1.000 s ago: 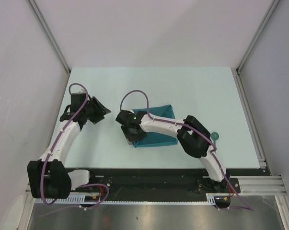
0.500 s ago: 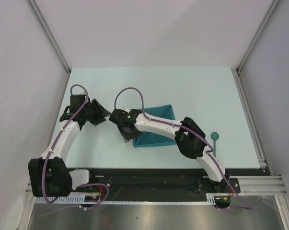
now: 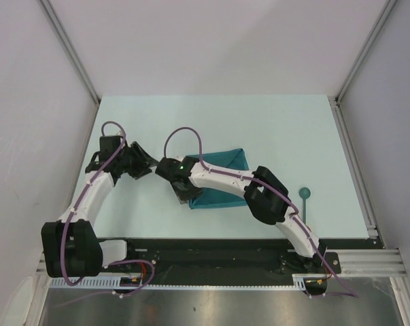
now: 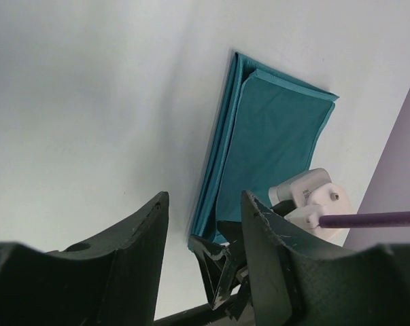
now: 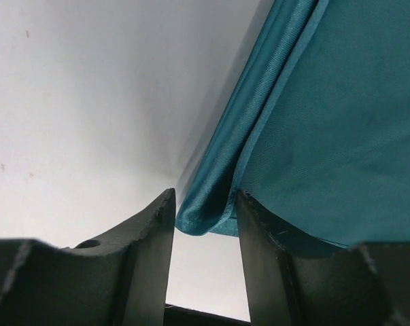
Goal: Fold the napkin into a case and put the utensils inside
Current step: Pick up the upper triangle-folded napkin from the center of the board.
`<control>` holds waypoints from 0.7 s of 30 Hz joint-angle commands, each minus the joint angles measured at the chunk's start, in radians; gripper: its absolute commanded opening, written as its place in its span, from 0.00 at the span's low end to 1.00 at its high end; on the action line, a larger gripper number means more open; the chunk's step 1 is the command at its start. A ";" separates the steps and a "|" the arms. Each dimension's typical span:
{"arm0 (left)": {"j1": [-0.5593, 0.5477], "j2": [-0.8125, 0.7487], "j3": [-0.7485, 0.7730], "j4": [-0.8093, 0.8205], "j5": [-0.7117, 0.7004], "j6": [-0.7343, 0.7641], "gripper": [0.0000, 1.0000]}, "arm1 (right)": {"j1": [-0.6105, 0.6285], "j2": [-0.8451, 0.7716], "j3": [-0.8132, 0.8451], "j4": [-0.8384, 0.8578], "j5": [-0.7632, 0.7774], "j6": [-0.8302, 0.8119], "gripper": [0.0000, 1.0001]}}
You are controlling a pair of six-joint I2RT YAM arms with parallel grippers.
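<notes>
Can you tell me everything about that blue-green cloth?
The napkin is a plain teal cloth, smooth and slightly shiny, folded flat into a layered rectangle on the pale table. Its stacked edges show along one long side. The right arm reaches across it, and one folded corner sits between the right gripper's fingers; whether they pinch it is unclear.

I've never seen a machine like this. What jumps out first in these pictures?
The folded teal napkin in the middle of the pale table stands out most. The right arm stretches across it, and the right gripper straddles the cloth's near left corner, a jaw on either side. The left gripper hovers open and empty just left of it, and a small green utensil lies alone at the right.
</notes>
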 commanded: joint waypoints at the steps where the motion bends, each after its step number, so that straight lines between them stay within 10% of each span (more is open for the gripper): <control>1: 0.011 -0.009 -0.005 0.032 0.032 0.025 0.52 | 0.008 0.025 -0.001 -0.010 0.018 0.010 0.42; 21: 0.035 0.003 -0.005 0.025 0.064 0.034 0.53 | -0.003 0.047 -0.115 0.036 -0.048 -0.019 0.43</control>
